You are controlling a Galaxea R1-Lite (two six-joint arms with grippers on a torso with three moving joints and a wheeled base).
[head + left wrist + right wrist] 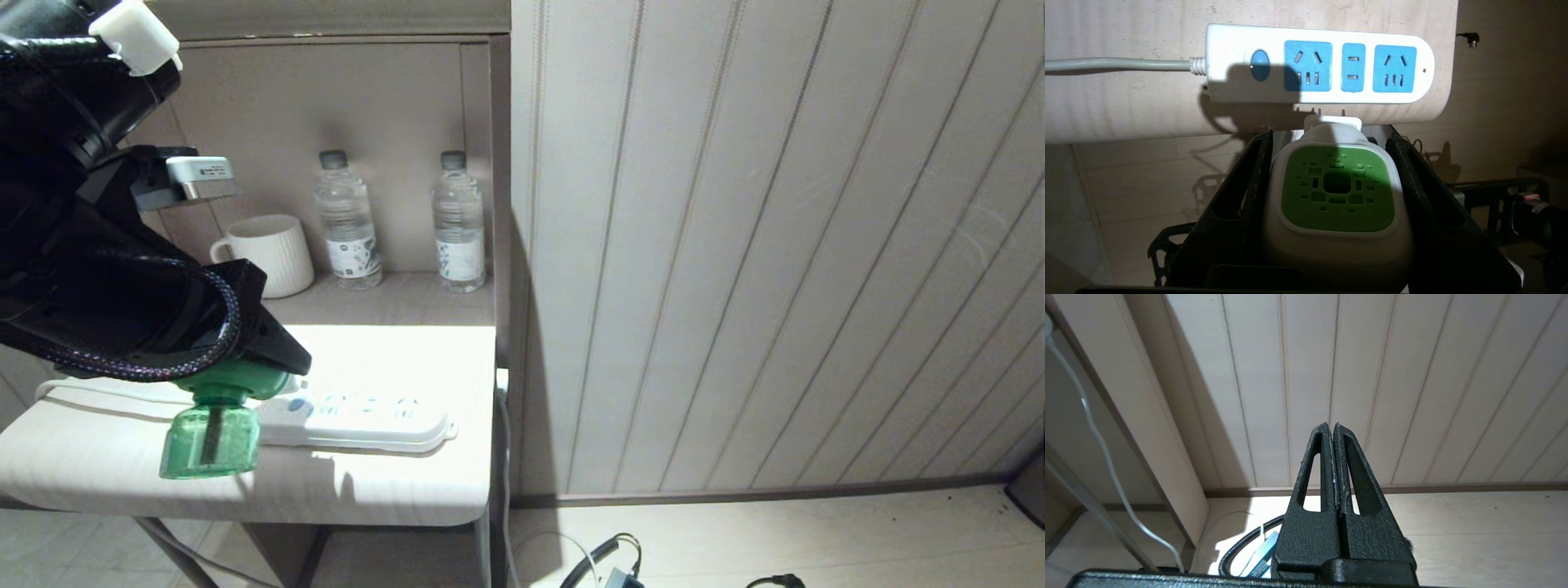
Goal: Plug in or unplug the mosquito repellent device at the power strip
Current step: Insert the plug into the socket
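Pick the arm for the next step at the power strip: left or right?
Left. The left gripper already grips the mosquito repellent device just short of the power strip; the right gripper is shut, facing the wall.

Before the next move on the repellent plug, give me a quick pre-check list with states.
1. Grip: left gripper clamps the white-capped green mosquito repellent device on both sides: ok.
2. Device unplugged: its prongs are clear of the flat white power strip: ok.
3. Sockets free: both blue five-hole sockets and the middle two-slot one are empty: ok.
4. Alignment: prongs sit off the strip's near edge, not over a socket: not ok.
5. Strip switched on: small red dot at its end, but lit or not: cannot tell.
6. Right gripper shut, parked facing the panelled wall, away from the table: ok.
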